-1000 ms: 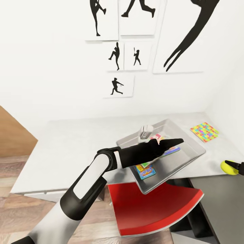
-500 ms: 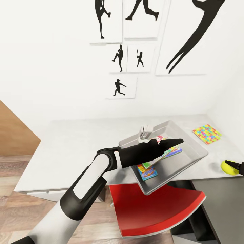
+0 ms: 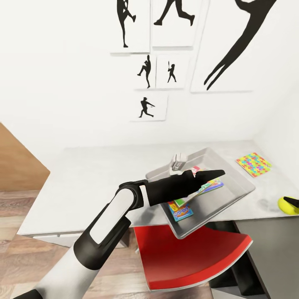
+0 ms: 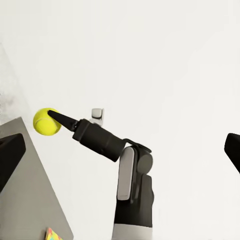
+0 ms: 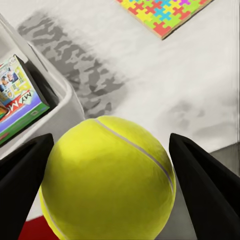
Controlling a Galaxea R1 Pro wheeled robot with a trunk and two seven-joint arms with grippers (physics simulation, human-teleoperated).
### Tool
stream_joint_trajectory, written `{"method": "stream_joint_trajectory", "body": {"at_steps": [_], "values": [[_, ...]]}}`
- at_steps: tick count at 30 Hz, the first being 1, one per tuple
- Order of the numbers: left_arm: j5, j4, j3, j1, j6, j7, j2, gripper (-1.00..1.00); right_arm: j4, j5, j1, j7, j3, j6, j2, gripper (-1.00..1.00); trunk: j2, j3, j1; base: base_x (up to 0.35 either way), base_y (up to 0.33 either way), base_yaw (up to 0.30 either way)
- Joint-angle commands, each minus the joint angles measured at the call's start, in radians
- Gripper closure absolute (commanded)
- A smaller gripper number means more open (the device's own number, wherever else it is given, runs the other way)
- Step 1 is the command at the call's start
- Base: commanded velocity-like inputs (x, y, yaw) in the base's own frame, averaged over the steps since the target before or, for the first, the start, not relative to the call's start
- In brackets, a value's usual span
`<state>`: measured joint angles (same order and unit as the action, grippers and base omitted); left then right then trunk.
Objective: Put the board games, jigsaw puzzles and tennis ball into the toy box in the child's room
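The pale grey toy box [image 3: 238, 182] sits on the light grey table [image 3: 91, 182]. Inside it lie a light-blue cartoon board game [image 3: 179, 211] and the Monopoly board game [image 3: 211, 185], partly hidden by my left arm. My left gripper [image 3: 216, 172] hovers over the box, open and empty. One jigsaw puzzle [image 3: 253, 164] lies on the table beyond the box. At the right edge of the head view, the tennis ball [image 3: 289, 204] is off the table surface. In the right wrist view my right gripper [image 5: 112, 165] is shut on the ball [image 5: 107, 180], close beside the box rim [image 5: 60, 100].
A red chair [image 3: 191, 257] is tucked under the desk just below the toy box. The dark grey desk wing [image 3: 265, 249] runs along the right. A brown door [image 3: 16, 166] stands at the left, and the white wall with silhouette pictures [image 3: 145, 106] is behind the table.
The camera shifted slightly at first. Since then my right gripper has carried the tennis ball further right, to the edge of the head view. The left arm has stayed put.
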<state>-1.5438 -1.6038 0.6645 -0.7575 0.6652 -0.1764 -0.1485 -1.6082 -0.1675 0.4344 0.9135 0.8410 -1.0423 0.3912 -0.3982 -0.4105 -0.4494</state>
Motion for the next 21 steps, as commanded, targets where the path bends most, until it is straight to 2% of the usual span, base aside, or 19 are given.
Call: {"method": "stream_joint_trajectory", "body": {"at_steps": [1, 8, 21], "values": [[-0.01, -0.001, 0.0, -0.001, 0.002, -0.009, 0.0, -1.0, -0.001, -0.009, 0.001, 0.011, 0.008, -0.005, 0.0, 1.0, -0.002, -0.001, -0.001, 0.0, 0.0, 0.092], [-0.01, -0.001, 0.001, -0.003, 0.002, -0.008, 0.0, -1.0, -0.002, -0.008, 0.001, 0.011, 0.025, -0.005, 0.001, 1.0, -0.002, 0.001, -0.001, 0.0, 0.0, 0.165], [-0.01, -0.001, 0.001, -0.003, 0.003, -0.006, 0.0, -1.0, -0.002, -0.007, 0.001, 0.011, 0.032, -0.005, 0.001, 1.0, -0.002, 0.01, -0.001, 0.0, 0.0, 0.239]]}}
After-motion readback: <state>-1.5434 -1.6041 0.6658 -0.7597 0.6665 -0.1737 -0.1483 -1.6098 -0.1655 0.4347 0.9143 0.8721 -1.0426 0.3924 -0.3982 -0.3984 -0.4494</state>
